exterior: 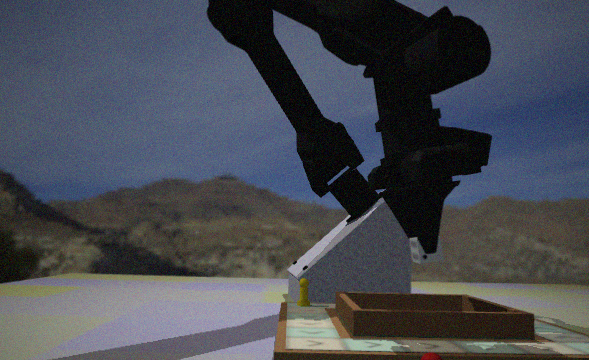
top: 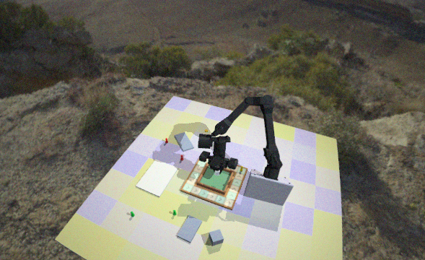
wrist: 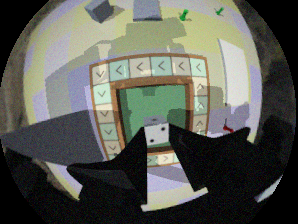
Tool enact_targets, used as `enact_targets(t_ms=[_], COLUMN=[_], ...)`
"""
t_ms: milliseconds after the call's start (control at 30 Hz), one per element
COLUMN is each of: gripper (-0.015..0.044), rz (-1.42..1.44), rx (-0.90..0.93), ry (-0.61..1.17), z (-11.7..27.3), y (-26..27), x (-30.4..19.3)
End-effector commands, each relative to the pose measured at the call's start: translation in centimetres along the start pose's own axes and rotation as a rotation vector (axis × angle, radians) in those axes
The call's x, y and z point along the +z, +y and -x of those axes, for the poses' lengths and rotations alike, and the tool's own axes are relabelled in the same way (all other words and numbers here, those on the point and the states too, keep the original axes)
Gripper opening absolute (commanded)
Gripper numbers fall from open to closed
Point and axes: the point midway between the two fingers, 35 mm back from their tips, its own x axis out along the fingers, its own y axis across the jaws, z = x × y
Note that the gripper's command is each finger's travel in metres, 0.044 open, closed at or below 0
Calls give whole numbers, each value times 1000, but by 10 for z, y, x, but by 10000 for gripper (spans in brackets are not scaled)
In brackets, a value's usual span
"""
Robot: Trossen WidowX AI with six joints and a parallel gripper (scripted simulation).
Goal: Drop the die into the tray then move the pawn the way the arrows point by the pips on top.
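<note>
My gripper (top: 217, 171) (exterior: 427, 251) (wrist: 154, 128) is shut on the white die (exterior: 416, 250) (wrist: 157, 135). It holds the die in the air above the dice tray (exterior: 439, 325) (wrist: 165, 102), near one wall in the wrist view. The die's near face shows two dark pips in the wrist view. The tray has brown walls and a green floor. The board (top: 203, 193) (exterior: 354, 354) (wrist: 140, 66) has a ring of arrow squares around the tray. The yellow pawn (top: 241, 170) (exterior: 303, 293) stands upright on a corner square.
A grey sloped stand (top: 270, 189) is under the arm's base. A white panel (top: 156, 178), grey slabs (top: 184, 141) (top: 189, 229) and a grey block (top: 216, 237) lie around the board. Red pieces (top: 166, 140) (top: 182, 157), green pieces (top: 132, 214) (top: 174, 212) and a small yellow piece (top: 206, 131) are off the board.
</note>
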Motion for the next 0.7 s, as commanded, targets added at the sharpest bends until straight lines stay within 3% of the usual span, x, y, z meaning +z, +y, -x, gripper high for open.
enact_targets(t_ms=[0, 667], gripper=[0, 0], rz=[4, 22], rx=[28, -61], ry=[-108, -687], z=[-3, -8], y=[3, 6], x=[0, 2])
